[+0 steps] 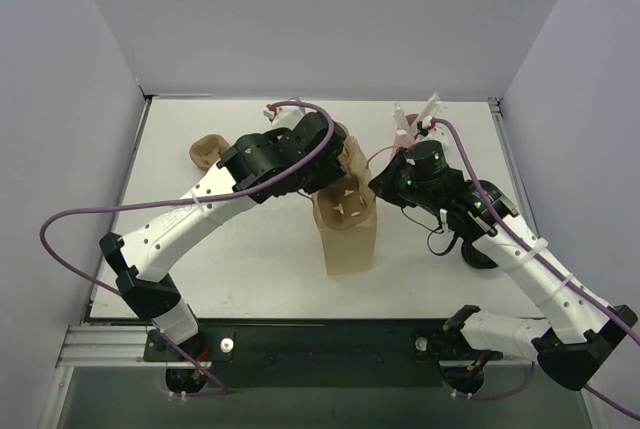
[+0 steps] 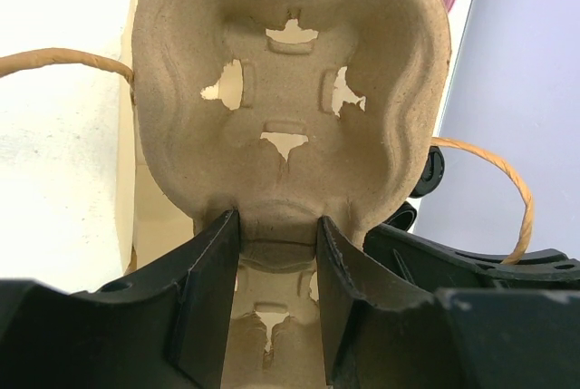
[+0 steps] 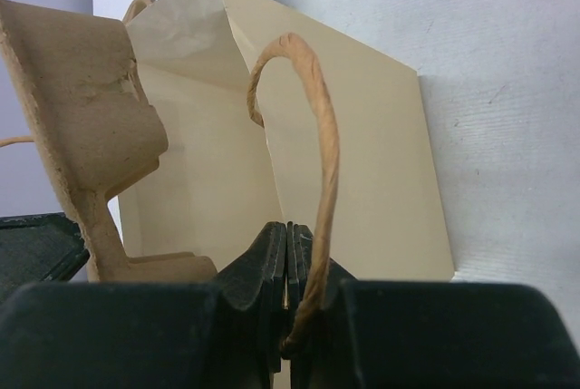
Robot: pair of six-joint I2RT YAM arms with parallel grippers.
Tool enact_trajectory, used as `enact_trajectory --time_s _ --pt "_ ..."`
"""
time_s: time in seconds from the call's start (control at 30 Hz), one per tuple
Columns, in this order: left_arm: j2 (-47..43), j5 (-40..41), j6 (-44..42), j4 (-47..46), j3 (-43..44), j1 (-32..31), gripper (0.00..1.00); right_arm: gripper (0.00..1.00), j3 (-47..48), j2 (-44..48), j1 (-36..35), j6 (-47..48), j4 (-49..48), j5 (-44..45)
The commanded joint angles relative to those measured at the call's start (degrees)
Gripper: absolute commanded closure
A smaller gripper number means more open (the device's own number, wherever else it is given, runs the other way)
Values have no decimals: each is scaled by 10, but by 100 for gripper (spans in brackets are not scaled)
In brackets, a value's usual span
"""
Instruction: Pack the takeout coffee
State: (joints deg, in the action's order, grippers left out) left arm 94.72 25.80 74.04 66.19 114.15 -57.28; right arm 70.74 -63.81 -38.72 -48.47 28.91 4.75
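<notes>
Packing at an early-to-middle stage, as I judge it from the camera views. The paper bag (image 1: 350, 244) stands upright on the counter (image 1: 250, 249) with its mouth open. My right claw (image 3: 288, 253) is pressed together, pinching the bag's rim beside the root of one twine handle (image 3: 322, 135), which I read as holding the mouth open. My left claw (image 2: 276, 257) is partly spread and clamps the narrow middle of a moulded-pulp cup carrier (image 2: 290, 90), held tilted at the bag's mouth. How deep it sits inside I cannot tell. The carrier is tan, fibrous and stiff-looking, with scalloped walls. Its cup sockets have torn cross-shaped slits and are empty. No coffee cup is seated in it. Left to do: lower the carrier to the bag's floor, release, and load any cups. A second carrier (image 1: 205, 149) lies well left of the bag. Pink-and-white items (image 1: 410, 119) beyond the bag's right side are too small to identify.
</notes>
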Motion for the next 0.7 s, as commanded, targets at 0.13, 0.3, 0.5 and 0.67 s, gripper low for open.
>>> enact_trajectory --time_s 0.13,0.3,0.5,0.67 --pt "29 8 28 77 71 -5 80 100 -1 19 -3 -3 -9 24" --pt "59 10 29 106 103 -10 80 100 -9 17 -3 -4 -9 22" --pt "79 6 29 111 110 -13 80 100 -9 16 -4 -5 -9 21" --pt "99 10 31 133 118 -20 80 100 -9 21 -3 -5 -8 19"
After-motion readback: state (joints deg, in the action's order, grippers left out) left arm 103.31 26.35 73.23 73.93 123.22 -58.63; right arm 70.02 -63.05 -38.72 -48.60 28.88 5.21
